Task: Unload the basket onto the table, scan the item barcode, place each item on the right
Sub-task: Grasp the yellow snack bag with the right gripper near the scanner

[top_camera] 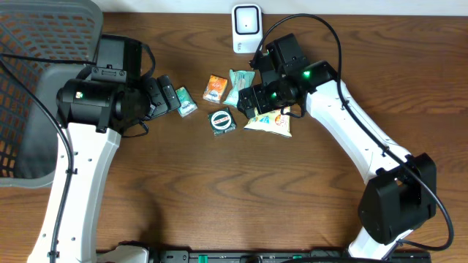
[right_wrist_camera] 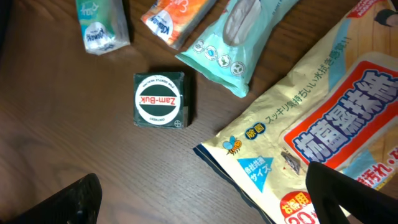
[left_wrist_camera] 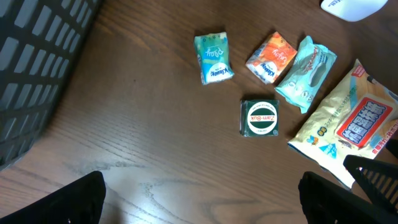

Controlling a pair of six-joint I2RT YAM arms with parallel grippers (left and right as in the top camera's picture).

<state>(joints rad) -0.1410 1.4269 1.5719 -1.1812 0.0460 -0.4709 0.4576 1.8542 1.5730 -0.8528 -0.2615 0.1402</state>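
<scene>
When viewed from overhead, shows five small goods lying flat and loose on the tabletop (top_camera: 219, 190), clustered just below the white scanner (top_camera: 246, 28), likely so that any can be lifted to its window: green sachet (top_camera: 186, 102), orange pack (top_camera: 215, 88), teal pouch (top_camera: 238, 86), Zam-Buk box (top_camera: 222, 121), yellow wipes packet (top_camera: 269, 123). Puts left fingers (top_camera: 167, 91) beside the sachet and right fingers (top_camera: 247, 101) over the packet's edge, spread wide, holding nothing. Keeps the grey mesh basket (top_camera: 44, 44) at the left edge, nothing visible inside, probably meant for scanned goods. From the left wrist, looks down on all five beyond wide fingers (left_wrist_camera: 74, 199), basket wall (left_wrist_camera: 31, 74) alongside. From the right wrist, frames box (right_wrist_camera: 160, 99) and packet (right_wrist_camera: 323, 124) between wide fingers (right_wrist_camera: 62, 202); likeliest pick the packet, not certain. No barcode seen on any upturned face.
</scene>
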